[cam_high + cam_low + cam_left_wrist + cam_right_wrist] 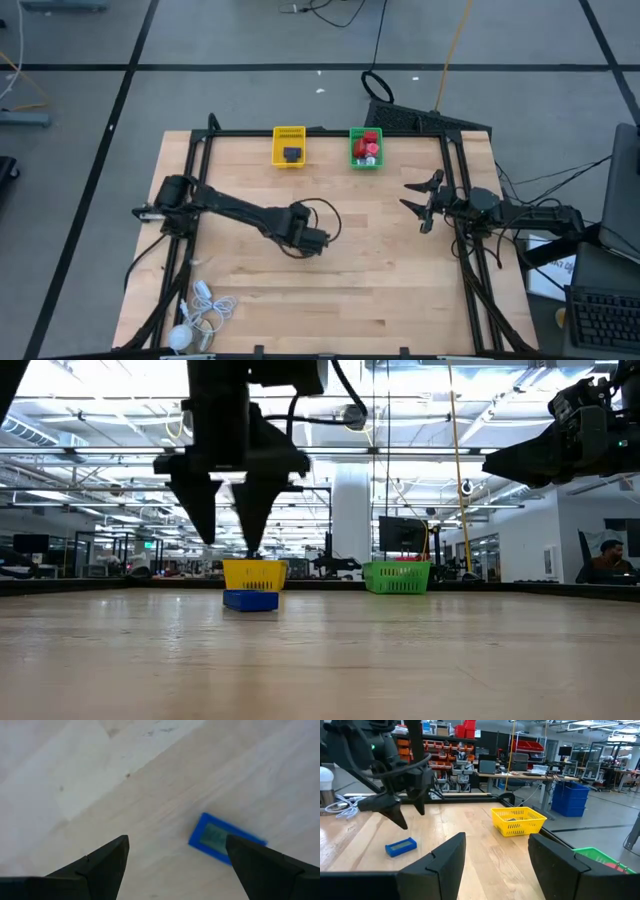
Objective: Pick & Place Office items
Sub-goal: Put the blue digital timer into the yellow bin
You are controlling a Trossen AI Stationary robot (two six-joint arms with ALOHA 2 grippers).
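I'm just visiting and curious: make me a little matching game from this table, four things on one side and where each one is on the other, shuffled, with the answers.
Things:
1. blue piece
2. yellow basket
3. green basket
4. white cable

Places:
A. far edge of the table, holding red pieces
B. near left corner of the table
C. flat on bare wood below the open left tool
D. far edge, holding one dark piece

Pairs: 1-C, 2-D, 3-A, 4-B
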